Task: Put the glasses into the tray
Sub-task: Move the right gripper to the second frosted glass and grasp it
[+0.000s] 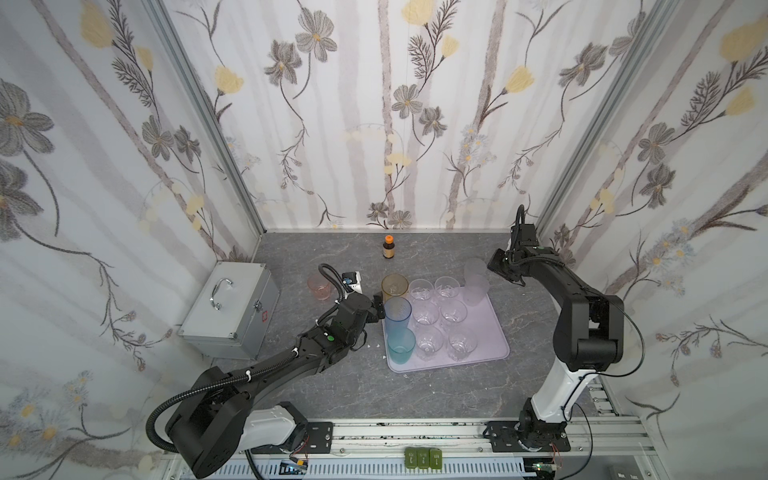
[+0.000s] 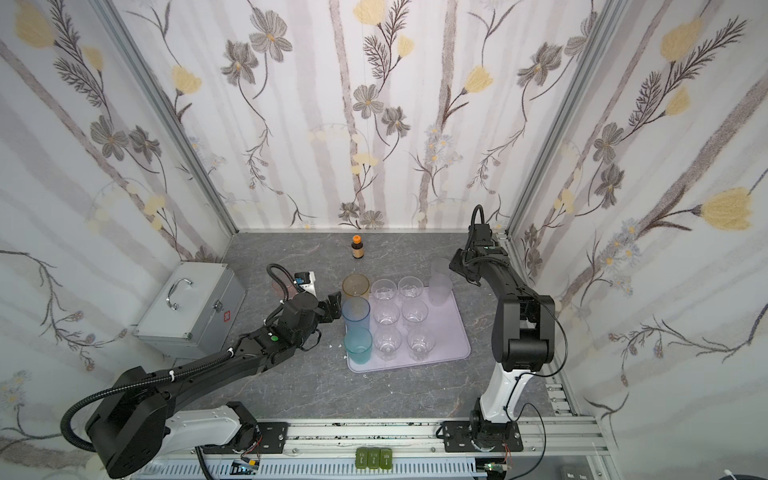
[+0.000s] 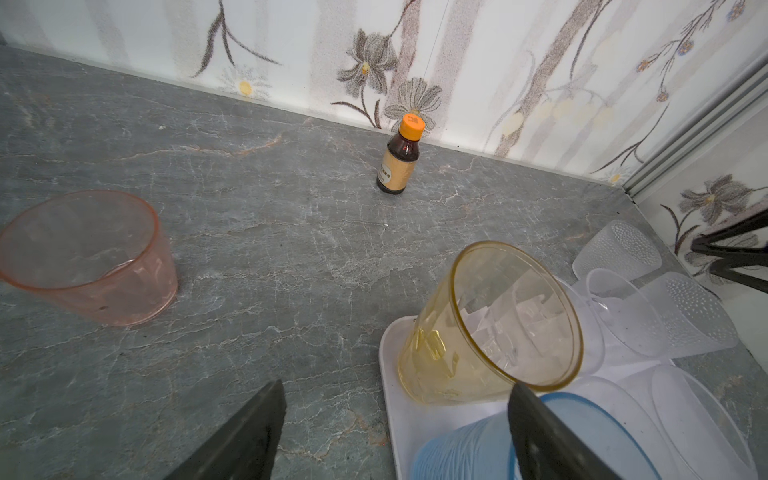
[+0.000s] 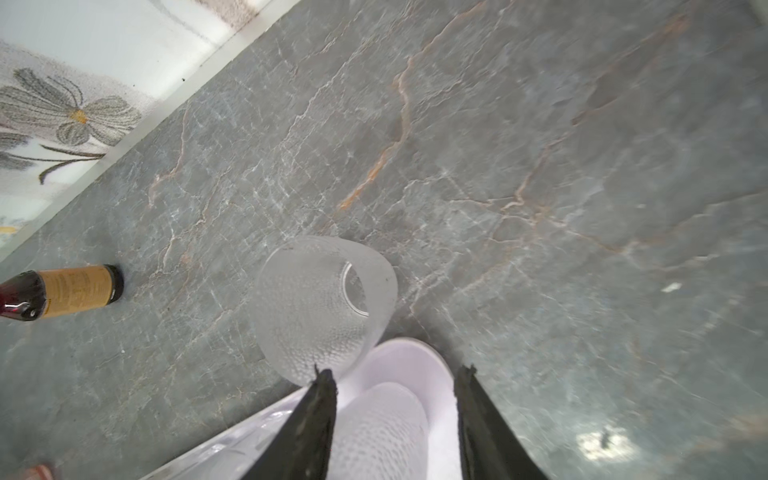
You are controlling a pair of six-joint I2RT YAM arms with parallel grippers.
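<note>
The lilac tray holds a tall amber glass, a tall blue glass, a teal glass, several clear faceted glasses and one frosted glass at its far right corner. A second frosted glass stands on the table just beyond that corner. The pink glass stands on the table far left. My left gripper is open beside the amber and blue glasses. My right gripper is open, its jaws still clear of the frosted glasses, to the right of them.
A silver metal case lies at the left, close to my left arm. A small brown bottle with an orange cap stands near the back wall. Walls close in on both sides.
</note>
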